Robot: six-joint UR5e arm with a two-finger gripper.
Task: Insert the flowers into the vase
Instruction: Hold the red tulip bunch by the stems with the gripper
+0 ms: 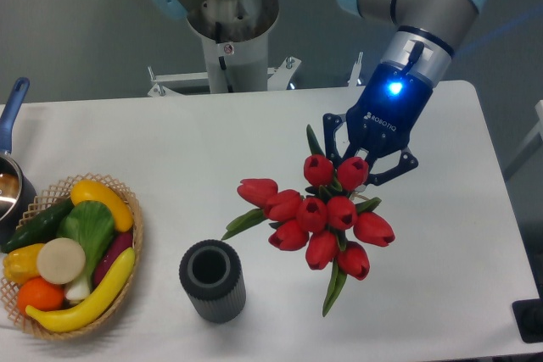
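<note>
Claw [361, 161] is up in the air behind the buds [327, 222], fingers around the stems; looks like it has the bunch gripped, but the contact point is hidden by the buds, so can't confirm how far closed. Bunch is right of table [170, 150] centre, leaves poking out left and bottom. Vase [212, 281] stands upright near the front edge, left of the flowers, not touching. Basket [129, 209] of fruit and veg far left, pot [12, 171] behind it.
</note>
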